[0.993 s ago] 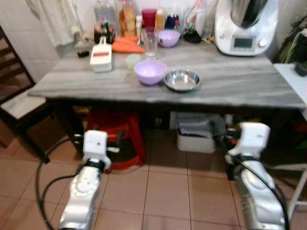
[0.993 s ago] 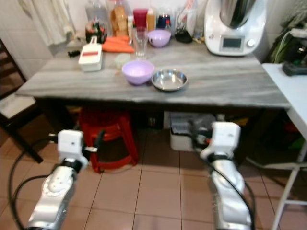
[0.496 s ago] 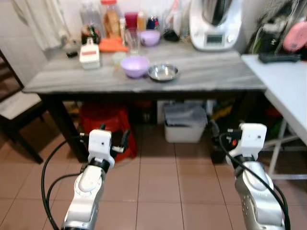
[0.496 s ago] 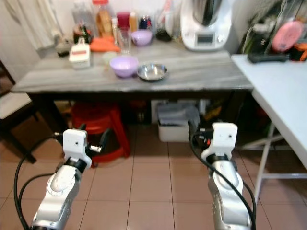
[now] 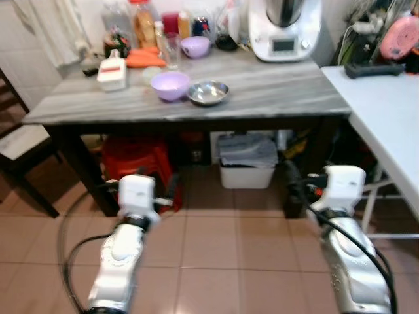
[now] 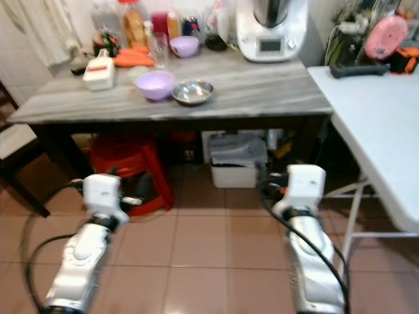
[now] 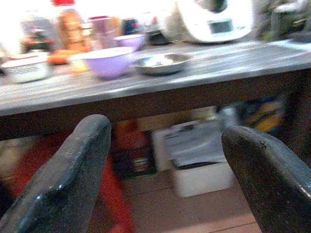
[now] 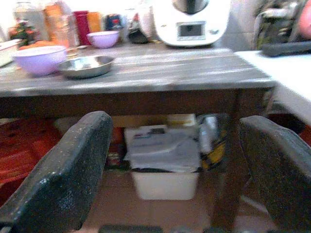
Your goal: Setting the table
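Grey and wood-grained, the surface (image 5: 275, 91) runs across the upper half of the frame, with a white table (image 5: 393, 111) at the right edge. On it, upper left of centre, a lilac bowl (image 5: 169, 85) sits just beside a steel dish (image 5: 208, 92). Behind them stand a glass (image 5: 171, 50), a second small purple bowl (image 5: 196, 46), carrots (image 5: 141, 59), a white box (image 5: 112, 73) and several bottles; a white kitchen machine (image 5: 283, 29) stands at the top, right of centre. Under the surface are a red stool (image 5: 137, 163) and a white bin (image 5: 247, 160) on the tiled floor (image 5: 216, 261).

Both silver arms reach forward low in the frame, a little higher than the grey surface, wrists level. The left end effector (image 7: 165, 174) points at the surface's edge, fingers (image 7: 73, 174) spread wide and empty. The right end effector (image 8: 175, 179) does likewise, fingers (image 8: 63, 170) wide, holding nothing, facing the bin.
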Available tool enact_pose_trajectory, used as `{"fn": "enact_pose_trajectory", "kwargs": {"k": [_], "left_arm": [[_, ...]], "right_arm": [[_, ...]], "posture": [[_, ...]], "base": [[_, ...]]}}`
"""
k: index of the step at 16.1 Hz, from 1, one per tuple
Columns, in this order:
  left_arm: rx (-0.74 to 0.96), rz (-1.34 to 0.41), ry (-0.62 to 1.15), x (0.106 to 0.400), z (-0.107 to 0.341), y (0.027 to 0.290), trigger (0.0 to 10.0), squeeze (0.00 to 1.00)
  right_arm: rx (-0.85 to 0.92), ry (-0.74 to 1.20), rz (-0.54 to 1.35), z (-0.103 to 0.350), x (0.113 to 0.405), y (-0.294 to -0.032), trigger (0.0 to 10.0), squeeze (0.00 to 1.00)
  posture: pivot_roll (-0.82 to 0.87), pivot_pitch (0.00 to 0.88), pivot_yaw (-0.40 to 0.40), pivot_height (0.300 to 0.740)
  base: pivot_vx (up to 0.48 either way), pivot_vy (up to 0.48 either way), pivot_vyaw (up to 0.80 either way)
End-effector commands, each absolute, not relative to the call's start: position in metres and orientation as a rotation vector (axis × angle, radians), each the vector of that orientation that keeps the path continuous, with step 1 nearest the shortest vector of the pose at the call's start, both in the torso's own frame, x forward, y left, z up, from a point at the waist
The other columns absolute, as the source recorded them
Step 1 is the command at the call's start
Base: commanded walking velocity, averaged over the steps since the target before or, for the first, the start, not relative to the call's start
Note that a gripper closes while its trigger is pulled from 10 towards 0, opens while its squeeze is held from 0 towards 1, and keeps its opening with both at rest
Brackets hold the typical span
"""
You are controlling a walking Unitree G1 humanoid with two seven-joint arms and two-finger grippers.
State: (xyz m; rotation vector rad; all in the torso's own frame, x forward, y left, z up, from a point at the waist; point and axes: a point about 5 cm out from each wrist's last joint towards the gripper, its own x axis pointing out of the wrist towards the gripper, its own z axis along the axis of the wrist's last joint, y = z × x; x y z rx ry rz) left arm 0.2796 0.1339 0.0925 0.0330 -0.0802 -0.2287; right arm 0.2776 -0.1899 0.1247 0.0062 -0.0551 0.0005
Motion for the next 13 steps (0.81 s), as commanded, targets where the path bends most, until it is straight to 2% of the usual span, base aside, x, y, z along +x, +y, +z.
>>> {"fn": "enact_pose_trajectory", "kwargs": {"k": [1, 8, 11, 13], "left_arm": [[0.046, -0.212, -0.075, 0.2808, 0.0918, 0.1426, 10.0, 0.00], [0.041, -0.218, -0.079, 0.2821, 0.0927, 0.1417, 10.0, 0.00], [0.041, -0.226, -0.086, 0.2841, 0.0942, 0.1399, 10.0, 0.00], [0.042, -0.230, -0.085, 0.2841, 0.0940, 0.1400, 10.0, 0.00]], "right_arm": [[0.011, -0.070, 0.016, 0.1290, 0.2791, -0.1841, 10.0, 0.00], [0.012, -0.074, 0.021, 0.1302, 0.2801, -0.1825, 10.0, 0.00], [0.015, -0.076, 0.019, 0.1312, 0.2804, -0.1819, 10.0, 0.00], [0.016, -0.075, 0.018, 0.1313, 0.2800, -0.1816, 10.0, 0.00]], "posture": [[-0.07, 0.000, 0.048, 0.740], [-0.07, 0.000, 0.053, 0.740], [-0.07, 0.000, 0.056, 0.740], [-0.08, 0.000, 0.057, 0.740]], "base": [[0.000, -0.480, 0.00], [0.000, -0.480, 0.00], [0.000, 0.000, 0.00], [0.000, -0.480, 0.00]]}}
